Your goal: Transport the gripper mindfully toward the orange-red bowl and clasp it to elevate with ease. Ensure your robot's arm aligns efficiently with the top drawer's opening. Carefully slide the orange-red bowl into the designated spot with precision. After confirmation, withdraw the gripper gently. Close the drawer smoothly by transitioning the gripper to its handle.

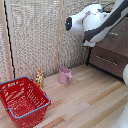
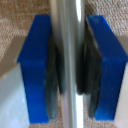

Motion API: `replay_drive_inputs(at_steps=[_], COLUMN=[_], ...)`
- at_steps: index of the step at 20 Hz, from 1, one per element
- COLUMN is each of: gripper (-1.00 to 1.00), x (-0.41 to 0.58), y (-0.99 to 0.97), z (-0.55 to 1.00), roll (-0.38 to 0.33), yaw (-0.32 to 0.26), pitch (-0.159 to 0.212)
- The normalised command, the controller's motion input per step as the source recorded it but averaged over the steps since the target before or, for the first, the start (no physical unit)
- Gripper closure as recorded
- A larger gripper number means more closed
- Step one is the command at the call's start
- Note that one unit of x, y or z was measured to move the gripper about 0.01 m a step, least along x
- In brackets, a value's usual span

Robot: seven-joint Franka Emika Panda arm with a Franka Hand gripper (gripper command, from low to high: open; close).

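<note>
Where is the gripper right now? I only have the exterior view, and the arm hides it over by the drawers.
Observer: In the wrist view, the gripper straddles the handle. The silver bar runs between its two blue-tipped fingers.
Operator: Are the fingers touching the bar, or only around it?
Observer: The dark pads inside the blue tips sit against the bar on both sides, so the gripper looks shut on it.
Operator: Any sign of the orange-red bowl in that view?
Observer: None. The wrist view shows only the fingers, the bar and a blurred brownish surface behind them.
</note>
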Motion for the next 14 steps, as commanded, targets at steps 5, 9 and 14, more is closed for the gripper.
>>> replay_drive_inputs(at_steps=[5,9,14], gripper=[1.00,1.00,1.00], x=[0.078,0.047,0.005], y=[-0.64,-0.85,-0.85], z=[0.25,0.19,0.34], roll=[-0.048,-0.002,0.009], yaw=[0.102,0.112,0.120], pitch=[-0.016,-0.022,-0.007])
